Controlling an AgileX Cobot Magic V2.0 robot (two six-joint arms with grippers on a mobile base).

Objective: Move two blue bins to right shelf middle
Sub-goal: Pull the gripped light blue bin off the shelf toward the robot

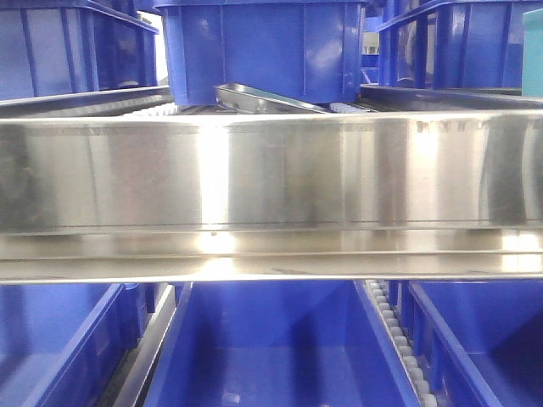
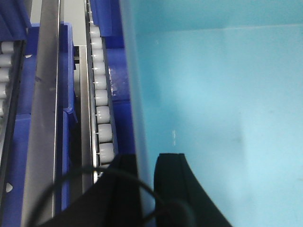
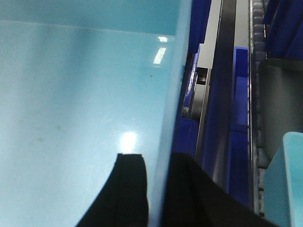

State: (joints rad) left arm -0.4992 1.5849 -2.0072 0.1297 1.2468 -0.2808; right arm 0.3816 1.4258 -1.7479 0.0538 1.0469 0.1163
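Observation:
A pale light-blue bin [image 2: 227, 118] fills the right of the left wrist view. My left gripper [image 2: 146, 177] is shut on its left wall, one black finger [image 2: 171, 179] inside and the other outside. The right wrist view shows a pale blue bin's smooth inside [image 3: 71, 94], and my right gripper [image 3: 158, 184] is shut on its right wall, one finger [image 3: 130, 184] inside. Another pale blue corner [image 3: 284, 184] shows at the lower right there. Neither gripper appears in the front view, where only a pale sliver [image 1: 534, 51] shows at the top right edge.
A wide steel shelf beam [image 1: 271, 178] spans the front view close ahead. Dark royal-blue ribbed bins sit above [image 1: 263, 51] and below [image 1: 271, 348] it. White roller tracks [image 2: 102, 104] and steel rails [image 3: 222, 94] run just beside the held walls.

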